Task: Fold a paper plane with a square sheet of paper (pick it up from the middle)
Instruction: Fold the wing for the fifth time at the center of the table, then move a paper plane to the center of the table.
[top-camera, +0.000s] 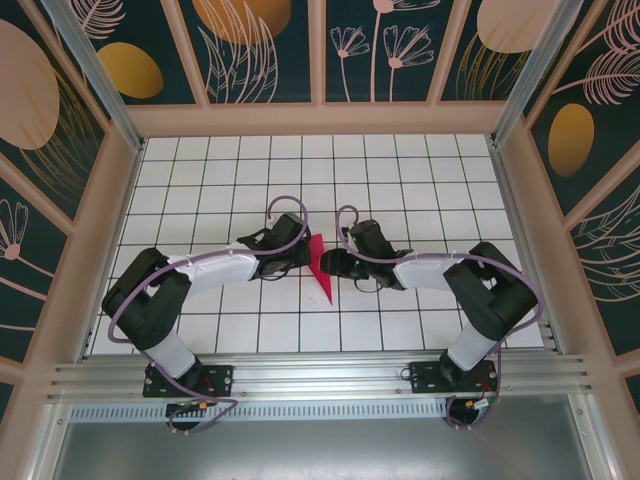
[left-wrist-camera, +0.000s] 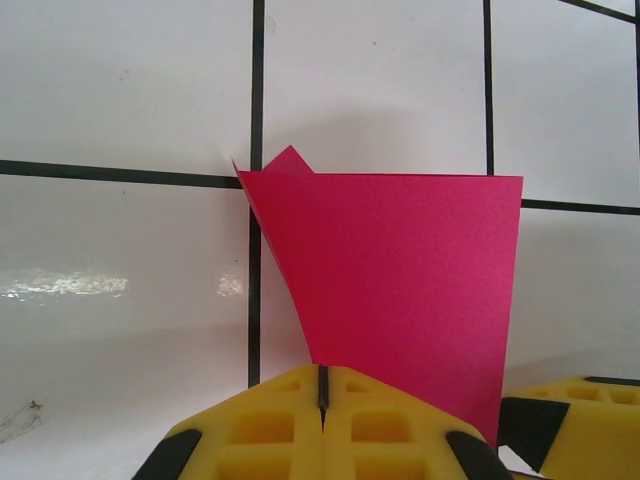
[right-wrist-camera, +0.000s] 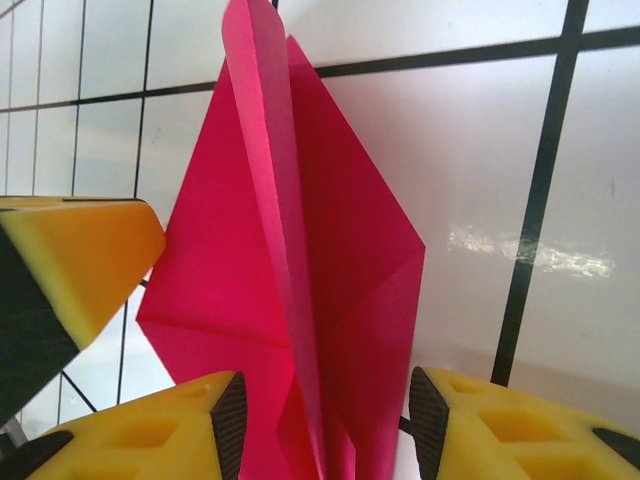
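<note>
My two arms reach in from their bases at the near edge and meet over the middle of the white tiled table (top-camera: 200, 170). My left gripper (top-camera: 298, 256) and right gripper (top-camera: 336, 263) face each other with the folded pink paper (top-camera: 320, 275) right between them. It shows as a narrow sliver tapering to a point toward the near edge. A purple cable (top-camera: 285, 205) loops above each wrist.

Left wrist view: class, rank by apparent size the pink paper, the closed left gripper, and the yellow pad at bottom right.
1. pink paper
2. left gripper, tips shut
3. yellow pad in the corner
Both yellow parts are cropped and nearest the camera, so true sizes stay unsure.
</note>
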